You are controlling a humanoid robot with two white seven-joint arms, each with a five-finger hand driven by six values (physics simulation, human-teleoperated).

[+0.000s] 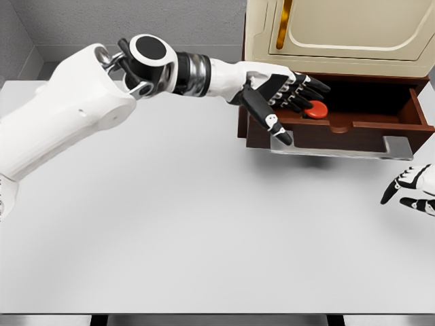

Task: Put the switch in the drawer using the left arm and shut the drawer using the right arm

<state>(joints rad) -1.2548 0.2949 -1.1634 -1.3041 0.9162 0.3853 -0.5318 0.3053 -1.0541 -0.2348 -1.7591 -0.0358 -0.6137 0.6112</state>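
Red and round, the switch (315,109) sits inside the open drawer (353,129), so your left hand (282,95) spreads its fingers above it (holding nothing), while your right hand (411,182) waits near the handle (391,147).

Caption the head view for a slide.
Left robot hand open over the red switch inside the open drawer; right robot hand waits at the table's right edge.

One switch (315,109), one drawer (353,125), one cabinet (340,30), two hands.
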